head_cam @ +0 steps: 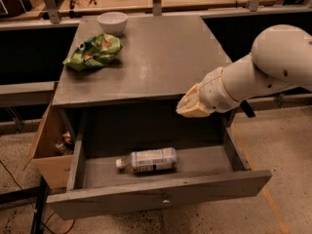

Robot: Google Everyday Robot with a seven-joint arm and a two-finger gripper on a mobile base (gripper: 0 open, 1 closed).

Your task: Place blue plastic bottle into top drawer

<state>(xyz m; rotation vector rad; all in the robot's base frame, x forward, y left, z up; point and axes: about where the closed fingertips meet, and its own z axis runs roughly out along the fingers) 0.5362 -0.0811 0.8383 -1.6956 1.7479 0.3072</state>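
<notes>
Lying on its side along the floor of the top drawer (161,199), the blue plastic bottle (148,160) had its white cap toward the side where the cardboard box (48,152) stood, its length running with the drawer's width. A drawer that shallow would hardly take it upright, so the flat pose suited the space. The drawer stood open, its front panel and small knob (166,200) nearest the camera. The hand (191,106) hung over the drawer's rear part on the side away from the box, about level with the front edge of the tabletop (161,57) and well apart from the bottle. Whether it was spread or closed could not be told, though nothing showed in it. Judged from that, the placing looked done. A white bowl (112,22) and a crumpled green bag (93,51) sat at the tabletop's far corner, away from the arm.
</notes>
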